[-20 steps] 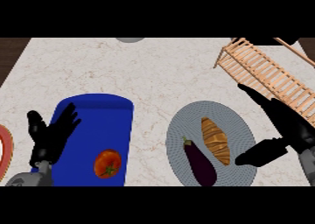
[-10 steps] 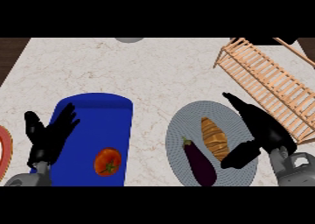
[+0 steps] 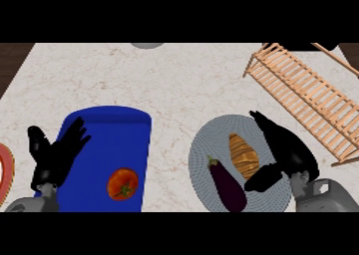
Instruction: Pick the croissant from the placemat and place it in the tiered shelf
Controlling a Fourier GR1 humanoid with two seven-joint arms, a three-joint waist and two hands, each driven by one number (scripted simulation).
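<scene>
Pale marbled stone counter, slatted light wood shelf, ribbed woven grey placemat, glossy purple aubergine, smooth matt blue mat

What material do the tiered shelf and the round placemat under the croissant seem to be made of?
The tiered shelf looks like light, unpainted wood: pale tan colour, thin parallel slats between two rails, matte surface. The placemat looks woven, perhaps fabric or fibre: grey with fine concentric rings, no shine. The exact fibre cannot be told. The croissant lies on it beside an eggplant.
</scene>
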